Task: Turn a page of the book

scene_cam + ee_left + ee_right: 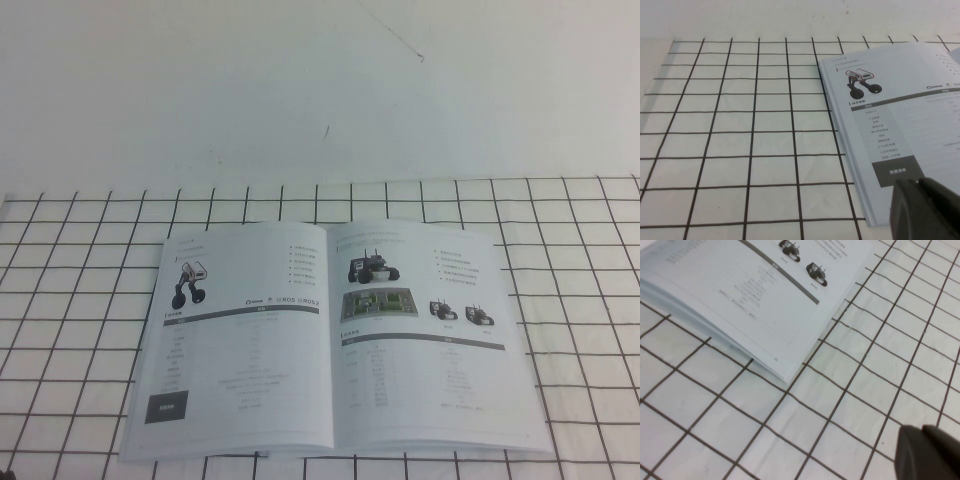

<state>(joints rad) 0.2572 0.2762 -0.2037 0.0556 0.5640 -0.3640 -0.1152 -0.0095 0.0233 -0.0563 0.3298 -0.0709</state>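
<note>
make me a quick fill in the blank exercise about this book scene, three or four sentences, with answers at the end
The book lies ____ on the grid table.
Neither the left gripper nor the right gripper is ____ the book.
The page with three vehicle photos is on the robot's ____ side.
The black square sits on the ____ page.

Answers: open; touching; right; left

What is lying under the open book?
The book lies flat on the white gridded table. Anything beneath it is hidden. The left gripper and right gripper show only in their wrist views, off the book.
</note>
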